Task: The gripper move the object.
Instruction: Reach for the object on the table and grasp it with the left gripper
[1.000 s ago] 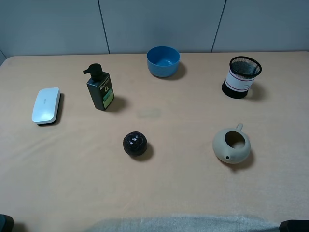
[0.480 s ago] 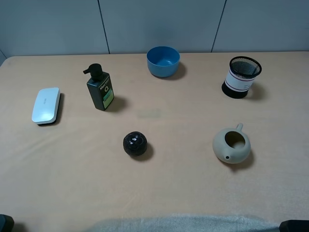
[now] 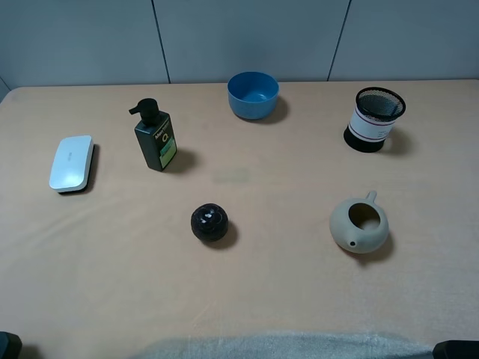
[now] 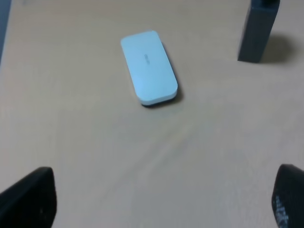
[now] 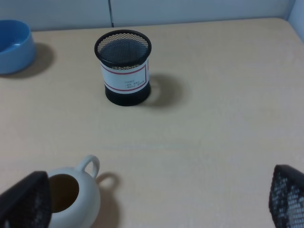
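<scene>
The object, a flat white rounded slab, lies on the tan table at the far left, beside the pump bottle. In the left wrist view the slab lies flat, well ahead of my left gripper. Its black fingertips stand wide apart, open and empty, and nothing touches the slab. My right gripper is also open and empty, over the right side of the table. In the high view only black bits of the arms show, at the bottom corners.
A dark green pump bottle stands right of the slab. A black ball sits mid-table. A blue bowl is at the back. A black mesh cup and a beige teapot stand on the right.
</scene>
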Robot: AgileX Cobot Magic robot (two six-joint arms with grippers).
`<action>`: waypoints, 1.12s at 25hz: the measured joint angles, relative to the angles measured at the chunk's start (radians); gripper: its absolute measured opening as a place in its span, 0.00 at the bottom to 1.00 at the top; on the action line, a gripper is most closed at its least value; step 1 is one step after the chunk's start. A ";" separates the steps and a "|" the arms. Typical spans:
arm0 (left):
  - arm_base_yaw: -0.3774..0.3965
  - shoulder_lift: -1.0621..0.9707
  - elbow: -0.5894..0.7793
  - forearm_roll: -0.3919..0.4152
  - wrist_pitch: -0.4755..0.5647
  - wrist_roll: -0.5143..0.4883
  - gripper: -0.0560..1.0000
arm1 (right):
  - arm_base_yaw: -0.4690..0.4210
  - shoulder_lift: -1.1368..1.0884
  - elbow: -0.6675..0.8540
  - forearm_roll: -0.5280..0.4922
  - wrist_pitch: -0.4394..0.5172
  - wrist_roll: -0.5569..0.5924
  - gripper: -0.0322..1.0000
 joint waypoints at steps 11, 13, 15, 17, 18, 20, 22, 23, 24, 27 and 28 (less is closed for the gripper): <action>0.000 0.354 -0.150 0.005 0.000 -0.001 0.91 | 0.000 0.000 0.000 0.000 0.000 0.000 0.70; 0.000 0.404 -0.176 0.005 -0.002 -0.001 0.91 | 0.000 0.000 0.000 0.000 0.000 0.000 0.70; 0.000 0.460 -0.195 0.005 -0.011 -0.006 0.91 | 0.000 0.000 0.000 0.000 0.000 0.000 0.70; 0.000 0.503 -0.200 0.006 -0.023 -0.018 0.91 | 0.000 0.000 0.000 0.000 0.000 0.000 0.70; 0.000 0.525 -0.201 0.009 -0.027 -0.027 0.91 | 0.000 0.000 0.000 0.000 0.000 0.000 0.70; 0.000 0.570 -0.203 0.023 -0.033 -0.046 0.91 | 0.000 0.000 0.000 0.000 -0.001 0.000 0.70; 0.000 0.619 -0.203 0.042 -0.049 -0.060 0.91 | 0.000 0.000 0.000 0.000 -0.001 0.000 0.70; 0.000 0.642 -0.203 0.046 -0.060 -0.067 0.91 | 0.000 0.000 0.000 0.000 -0.001 0.000 0.70; 0.000 0.668 -0.203 0.049 -0.076 -0.072 0.91 | 0.000 0.000 0.000 0.000 -0.001 0.000 0.70; 0.000 0.746 -0.203 0.051 -0.134 -0.076 0.91 | 0.000 0.000 0.000 0.000 -0.001 0.000 0.70; 0.000 0.770 -0.203 0.051 -0.152 -0.076 0.91 | 0.000 0.000 0.000 0.000 -0.001 0.000 0.70</action>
